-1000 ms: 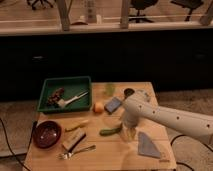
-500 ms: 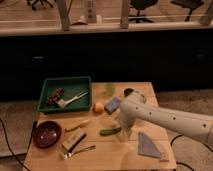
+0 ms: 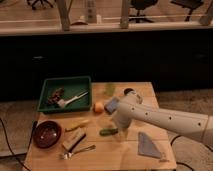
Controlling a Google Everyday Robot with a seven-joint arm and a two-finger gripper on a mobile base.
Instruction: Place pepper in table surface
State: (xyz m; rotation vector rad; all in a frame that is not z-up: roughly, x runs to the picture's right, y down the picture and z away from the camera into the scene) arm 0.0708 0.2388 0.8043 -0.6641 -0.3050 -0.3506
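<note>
The small green pepper (image 3: pixel 108 132) lies on the light wooden table surface (image 3: pixel 115 156), near the middle front. My gripper (image 3: pixel 122 135) hangs at the end of the white arm (image 3: pixel 165 119), just right of the pepper and close above the tabletop. The arm reaches in from the right. I cannot tell whether the gripper touches the pepper.
A green tray (image 3: pixel 65 93) with utensils stands at the back left. A dark red bowl (image 3: pixel 46 134) is at the front left. A yellow elongated item (image 3: pixel 76 124), an orange fruit (image 3: pixel 98 107), a fork (image 3: pixel 77 151), a blue-grey cloth (image 3: pixel 149 146) and a blue object (image 3: pixel 112 104) lie around.
The arm has shifted slightly left. The pepper stays in the same place on the table.
</note>
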